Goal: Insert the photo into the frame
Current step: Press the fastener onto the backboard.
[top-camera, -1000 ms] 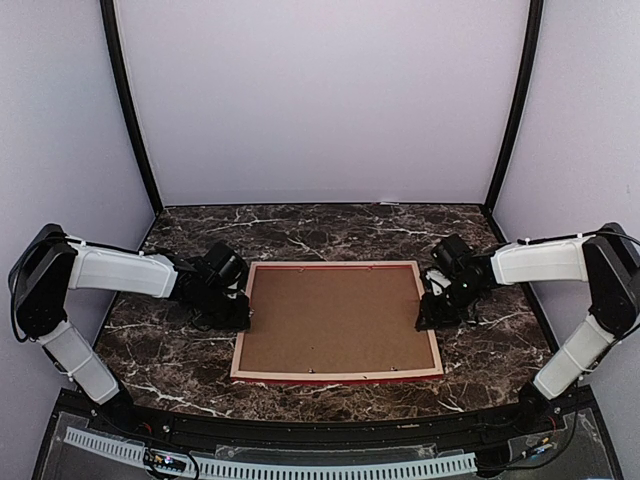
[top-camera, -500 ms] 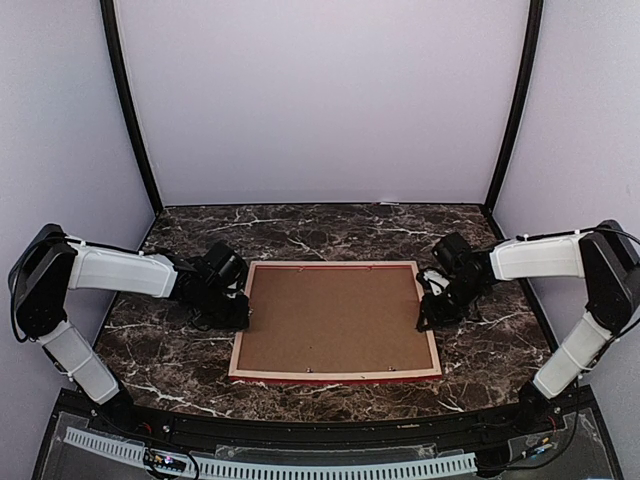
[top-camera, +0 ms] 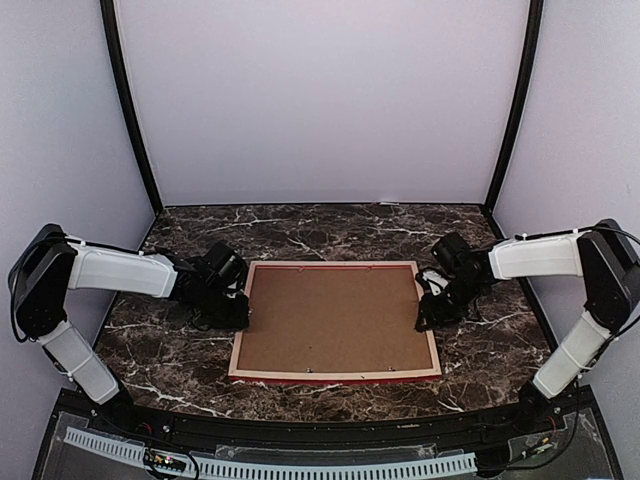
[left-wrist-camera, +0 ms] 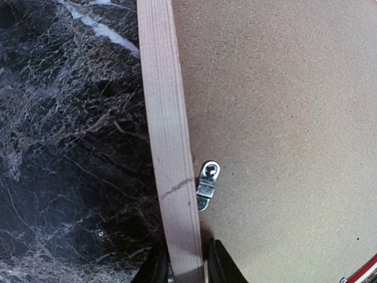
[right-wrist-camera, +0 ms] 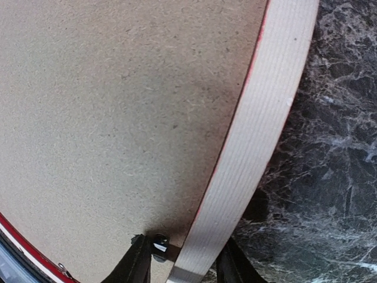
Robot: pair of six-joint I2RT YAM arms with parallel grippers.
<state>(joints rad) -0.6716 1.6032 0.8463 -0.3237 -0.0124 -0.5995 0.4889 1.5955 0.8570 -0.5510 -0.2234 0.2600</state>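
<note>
The dark marble table (top-camera: 330,230) carried the frame (top-camera: 336,376) lying flat and face down around its middle, a little nearer the near edge than the far one, its long rails running parallel to those edges. A brown board (top-camera: 335,320) filled the frame's back. The left arm (top-camera: 115,270) rose from its base at the near left corner, bent sharply by the left edge and stretched its white forearm inward and down to the frame's left rail. The right arm (top-camera: 535,260) mirrored it from the near right corner, reaching the right rail about halfway along. From above, both wrists hid their own fingers, so only the wrist cameras showed the grips. The left gripper (left-wrist-camera: 185,270) had its jaws clamped on the pale wood rail, one finger (left-wrist-camera: 158,268) on the outer side over the marble and the other on the inner side over the board, with no gap showing. The right gripper (right-wrist-camera: 182,265) stood with its jaws apart astride the right rail: the outer finger lay against the wood, while the inner finger (right-wrist-camera: 136,262) stood slightly off it. A small dark tab (right-wrist-camera: 160,246) sat in that gap. The left wrist view alone showed a silver turn clip (left-wrist-camera: 207,184) at the rail's inner edge, lying on the board. The right wrist view alone showed a thin red line along the rail's inner edge.
</note>
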